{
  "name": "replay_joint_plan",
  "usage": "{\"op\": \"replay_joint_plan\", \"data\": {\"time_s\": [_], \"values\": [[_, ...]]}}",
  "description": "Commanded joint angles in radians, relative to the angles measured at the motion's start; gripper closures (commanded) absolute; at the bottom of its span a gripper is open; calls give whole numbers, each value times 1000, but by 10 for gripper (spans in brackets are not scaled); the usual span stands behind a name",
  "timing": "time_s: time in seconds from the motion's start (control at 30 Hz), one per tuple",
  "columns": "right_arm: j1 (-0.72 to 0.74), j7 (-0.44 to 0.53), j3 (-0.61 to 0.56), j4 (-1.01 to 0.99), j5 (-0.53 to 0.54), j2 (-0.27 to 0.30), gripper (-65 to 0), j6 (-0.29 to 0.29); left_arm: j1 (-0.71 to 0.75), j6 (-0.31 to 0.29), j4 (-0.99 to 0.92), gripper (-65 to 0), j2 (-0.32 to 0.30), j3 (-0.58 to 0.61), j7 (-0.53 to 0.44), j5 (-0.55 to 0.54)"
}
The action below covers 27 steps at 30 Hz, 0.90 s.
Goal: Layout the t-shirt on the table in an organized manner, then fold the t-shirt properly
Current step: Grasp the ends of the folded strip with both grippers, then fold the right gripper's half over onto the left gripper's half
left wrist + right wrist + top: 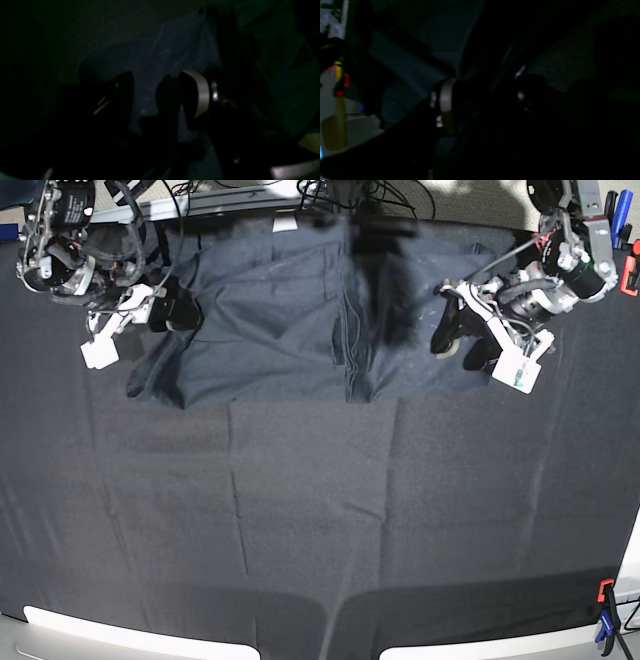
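The dark slate-blue t-shirt (pixel 280 320) lies spread along the far edge of the black-clothed table (pixel 320 520). My left gripper (pixel 458 340) is at the shirt's right edge, open, its fingers astride the cloth. In the left wrist view blue t-shirt cloth (pixel 160 57) shows between the parted fingers of the left gripper (pixel 145 97). My right gripper (pixel 172 312) hovers over the shirt's left sleeve edge. The right wrist view is very dark; t-shirt folds (pixel 402 72) show faintly, and the jaw gap cannot be read.
White cards hang from both grippers (pixel 100 352) (pixel 518 370). Red and blue clamps sit at the table's right edge (pixel 605 610) and far right corner (pixel 628 270). Cables run along the back edge (pixel 330 192). The pale rim (pixel 130 635) borders the front.
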Motion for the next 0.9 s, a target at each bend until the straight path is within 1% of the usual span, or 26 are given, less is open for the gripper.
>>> {"op": "replay_joint_plan", "data": {"time_s": [0.0,0.13,0.17,0.27,0.43,0.5,0.57,0.6,0.67,0.77,0.87], "values": [[6,32,5,13,-2,11,-199,0,-5,-4,14,-300,-6,-1,-25,-9],[19,87,6,13,-75,12,-12,3,-5,-4,14,-300,-6,-1,-25,-10],[28,94,6,13,-95,12,0,3,-5,-4,14,-300,-6,-1,-25,-10],[63,95,18,15,-145,14,0,3,-5,-4,14,-300,-6,-1,-24,-10],[89,84,78,55,-143,20,0,3,-2,-4,14,-300,-6,-1,-24,-5],[86,53,87,105,-142,20,0,4,-3,-4,14,-300,-6,-1,-25,21],[86,-3,85,166,-119,11,0,3,-3,-4,14,-300,-6,-1,-26,43],[86,-30,83,200,-93,1,0,4,-3,-4,14,-300,-6,-1,-26,47],[86,-74,83,274,-44,-37,0,4,-3,-4,14,-300,-6,-1,-33,60],[85,-74,63,375,-35,-122,0,3,-3,-3,14,-300,-6,-1,-40,57],[83,-74,-21,436,-35,-180,0,3,-3,-4,14,-300,-6,-1,-40,57]]}}
